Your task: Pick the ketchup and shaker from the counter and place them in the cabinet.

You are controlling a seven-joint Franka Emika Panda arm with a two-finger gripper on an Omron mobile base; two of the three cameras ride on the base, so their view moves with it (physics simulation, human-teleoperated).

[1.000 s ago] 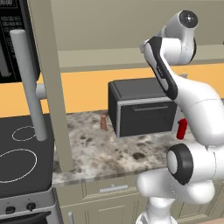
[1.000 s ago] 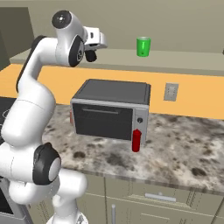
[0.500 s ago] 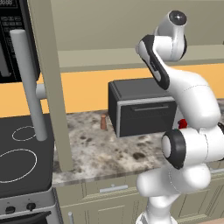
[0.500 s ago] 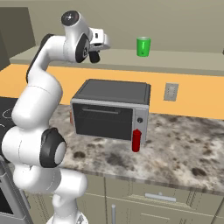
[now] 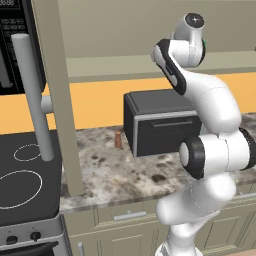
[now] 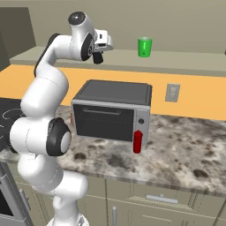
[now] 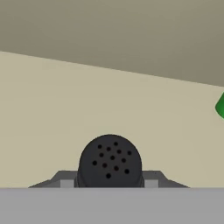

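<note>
Black shaker (image 7: pixel 110 161) sits clamped in the gripper (image 6: pixel 98 56), up over the cabinet (image 6: pixel 176 66) shelf, left of the green mug (image 6: pixel 144 47) (well apart). Red ketchup (image 6: pixel 137 141) stands on the counter (image 6: pixel 185 150), right by the toaster oven (image 6: pixel 112 110) front corner.

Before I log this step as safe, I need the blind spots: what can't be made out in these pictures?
- Small black shaker: its perforated top shows in the hand view; the body below is hidden behind the grey band.
- Claw: in the right base view it is too small to show whether the shaker touches the beige cabinet shelf.
- Green mug: cut off by the hand view's right edge.
</note>
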